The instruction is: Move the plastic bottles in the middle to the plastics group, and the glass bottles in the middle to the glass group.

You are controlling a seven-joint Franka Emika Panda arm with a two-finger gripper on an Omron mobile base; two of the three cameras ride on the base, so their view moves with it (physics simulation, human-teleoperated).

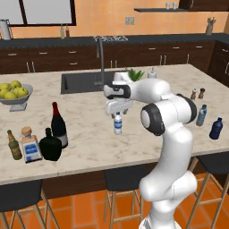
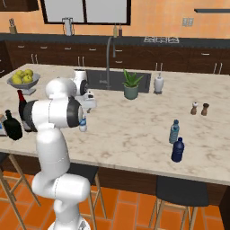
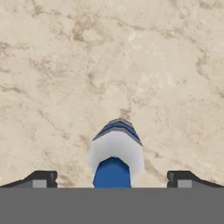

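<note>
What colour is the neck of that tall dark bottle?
Red, on the tall dark wine bottle, clearest in the left base view.

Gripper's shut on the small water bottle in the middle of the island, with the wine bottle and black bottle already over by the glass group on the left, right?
Not quite: the gripper is open, not shut. The hand view shows its fingertips spread wide on either side of the water bottle, clear of it. The rest holds: the wine bottle and black bottle stand by the glass group on the left.
</note>
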